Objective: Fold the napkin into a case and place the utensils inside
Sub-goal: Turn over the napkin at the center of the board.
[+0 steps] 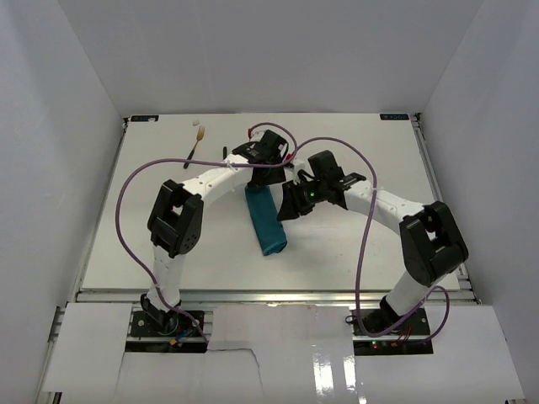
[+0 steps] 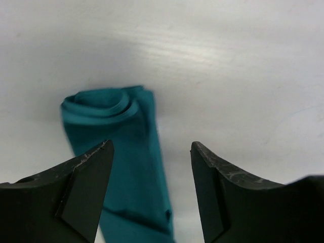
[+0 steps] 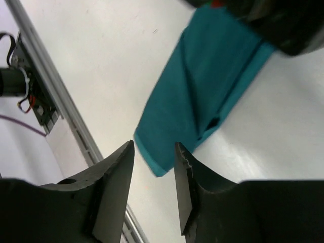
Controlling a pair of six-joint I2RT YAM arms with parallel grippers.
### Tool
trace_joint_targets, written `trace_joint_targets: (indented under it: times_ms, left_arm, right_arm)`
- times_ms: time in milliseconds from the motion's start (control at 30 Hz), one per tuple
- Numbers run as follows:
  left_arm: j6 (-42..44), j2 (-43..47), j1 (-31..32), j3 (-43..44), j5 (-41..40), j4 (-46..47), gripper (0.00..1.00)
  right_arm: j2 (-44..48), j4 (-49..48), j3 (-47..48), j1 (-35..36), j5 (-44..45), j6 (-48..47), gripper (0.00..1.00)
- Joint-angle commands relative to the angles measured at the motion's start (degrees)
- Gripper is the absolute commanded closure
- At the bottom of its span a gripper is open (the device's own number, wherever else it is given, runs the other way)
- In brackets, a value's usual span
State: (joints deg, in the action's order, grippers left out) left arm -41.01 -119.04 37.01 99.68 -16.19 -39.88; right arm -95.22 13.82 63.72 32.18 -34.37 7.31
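Observation:
The teal napkin [image 1: 267, 220] lies folded into a narrow strip in the middle of the table. My left gripper [image 1: 258, 174] hangs over its far end, open and empty. In the left wrist view the napkin [image 2: 126, 152] runs away from between the fingers, its end showing curled layers, and the left gripper [image 2: 152, 144] stays above it. My right gripper [image 1: 290, 204] is just right of the strip, slightly open and empty. In the right wrist view the napkin [image 3: 197, 96] lies beyond the right gripper [image 3: 154, 144]. The fork [image 1: 194, 145] lies at the far left. A short dark piece [image 1: 225, 152], perhaps the knife, shows beside the left arm.
A metal rail [image 3: 50, 96] runs along the table's edge. White walls close in the table on three sides. Purple cables [image 1: 126, 210] loop over both arms. The left arm's black wrist [image 3: 273, 25] hangs over the napkin's far end.

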Motion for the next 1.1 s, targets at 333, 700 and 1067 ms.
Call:
trace_joint_targets:
  times_ms: [333,700,1067]
  left_arm:
    - [-6.4,16.0,-4.0,-17.0,-5.1,0.9,0.42]
    - [-2.0,6.3,-4.4,-12.9,0.9,7.3,0.59]
    - [-0.2,-7.1,-4.7,-4.6,1.4,5.6,0.63]
  right_arm:
    - [-0.2,-5.5,-7.6,10.4,7.5,8.9,0.76]
    - [-5.1,-6.5,-11.8,6.4,15.5,12.7,0.86]
    - [-7.4,-6.6,-12.8,2.4,12.4,9.6,0.88]
